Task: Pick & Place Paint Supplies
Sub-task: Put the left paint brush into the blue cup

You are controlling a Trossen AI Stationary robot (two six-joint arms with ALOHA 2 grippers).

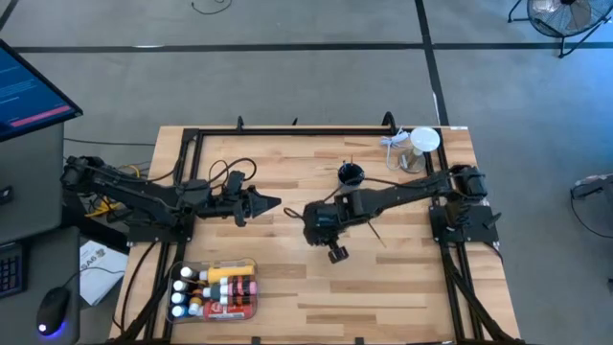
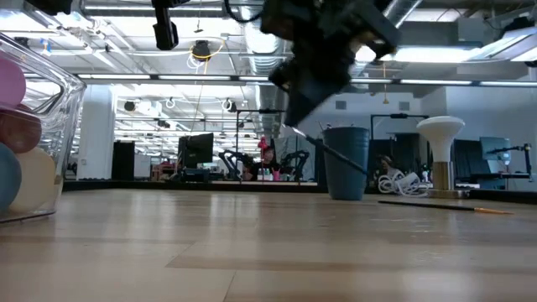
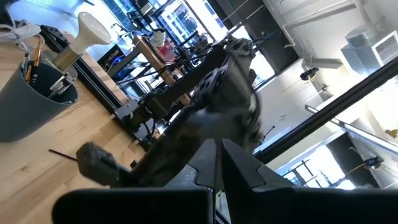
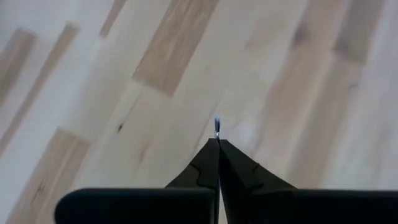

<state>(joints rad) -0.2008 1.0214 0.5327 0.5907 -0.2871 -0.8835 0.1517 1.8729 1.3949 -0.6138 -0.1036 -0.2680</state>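
My right gripper point(image 1: 316, 233) hangs over the middle of the table, tilted downward and shut on a thin dark brush point(image 2: 336, 153). A dark cup point(image 1: 351, 174) holding more brushes stands just beyond it, toward the far edge. Near the front left edge lies a clear tray point(image 1: 251, 309) holding several small paint bottles point(image 1: 222, 284). My left gripper point(image 1: 273, 203) hovers above the table left of centre. It points toward the right arm and is shut on nothing. My right gripper pinches the thin brush between its two fingertips point(image 2: 291, 122), coming from above at a slant. A short end of the brush point(image 4: 216, 126) pokes out past the fingertips. The long rest point(image 2: 352, 163) slants down toward the table's right, clear of the wood.
A clear jar with a white lid point(image 1: 422, 146) and a coil of cord point(image 1: 391, 144) sit at the far right corner. Something thin point(image 2: 436, 204) lies on the table to the right of the cup. Bare wood fills the table's near middle and right.
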